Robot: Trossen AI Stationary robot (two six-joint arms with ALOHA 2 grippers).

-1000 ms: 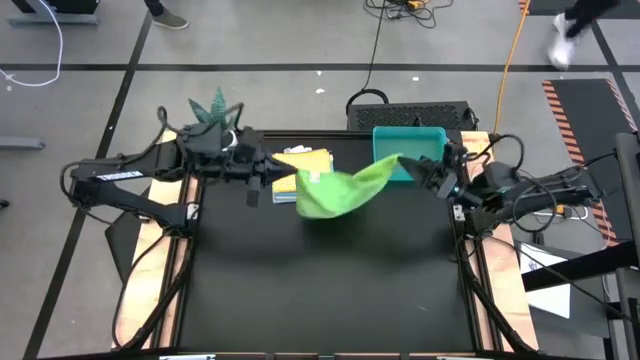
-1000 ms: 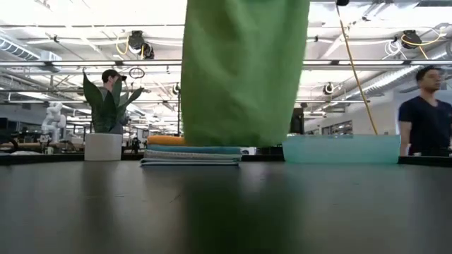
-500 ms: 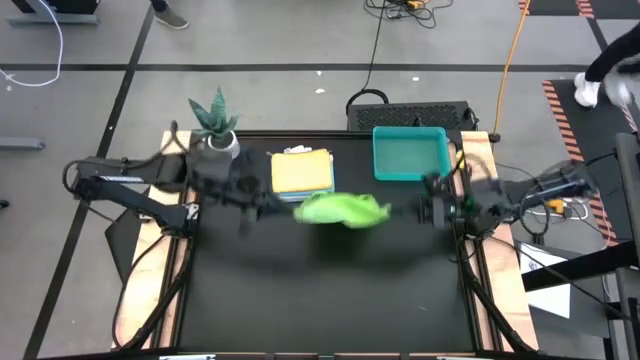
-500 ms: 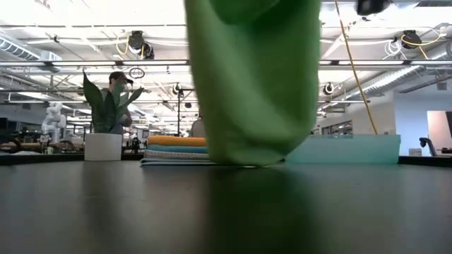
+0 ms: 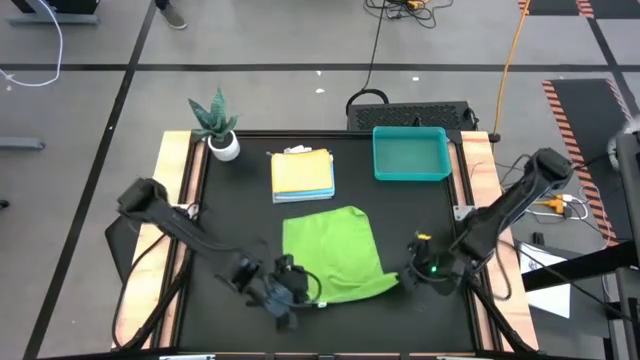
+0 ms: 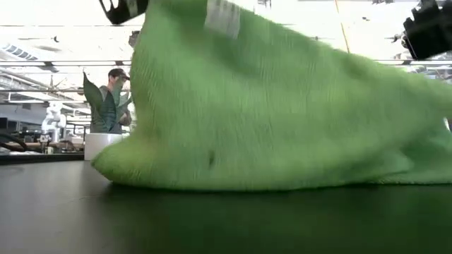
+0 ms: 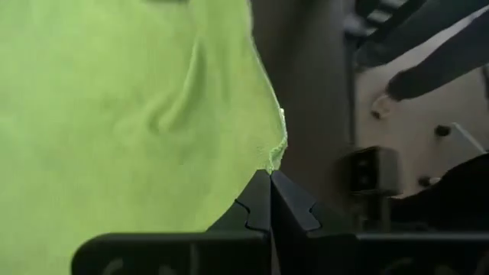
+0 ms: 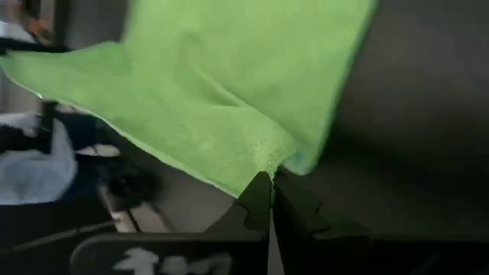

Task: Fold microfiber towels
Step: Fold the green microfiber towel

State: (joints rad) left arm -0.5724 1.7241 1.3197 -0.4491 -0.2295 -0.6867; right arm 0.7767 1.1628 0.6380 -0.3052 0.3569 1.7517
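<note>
The lime green towel (image 5: 335,250) lies spread on the black table's near middle; its far part rests flat and its near edge is raised, as the low view (image 6: 282,106) shows. My left gripper (image 5: 292,292) is shut on its near left corner. My right gripper (image 5: 408,276) is shut on its near right corner. A stack of folded towels (image 5: 302,172), yellow-orange on top, lies at the far middle. My left gripper pinches the towel's near left corner (image 7: 273,156) between its two shut fingers, only at the very tip of the cloth. The corner is lifted a little; the cloth beyond it slopes down onto the table. My right gripper pinches the towel's near right corner (image 8: 266,164) between its two shut fingers. The corner is lifted off the table, and the edge between the two grippers runs nearly straight. The far part of the towel lies on the table.
A teal plastic tray (image 5: 410,155) stands at the far right, right of the stack. A potted plant (image 5: 215,125) stands at the far left corner. People show in the room beyond the table (image 6: 116,81).
Both grippers have gone toward the table's near edge and down, still shut on the green towel. The towel, which hung open between the grippers in the air near the stack, now lies spread out over the table's near middle with its near edge held up.
</note>
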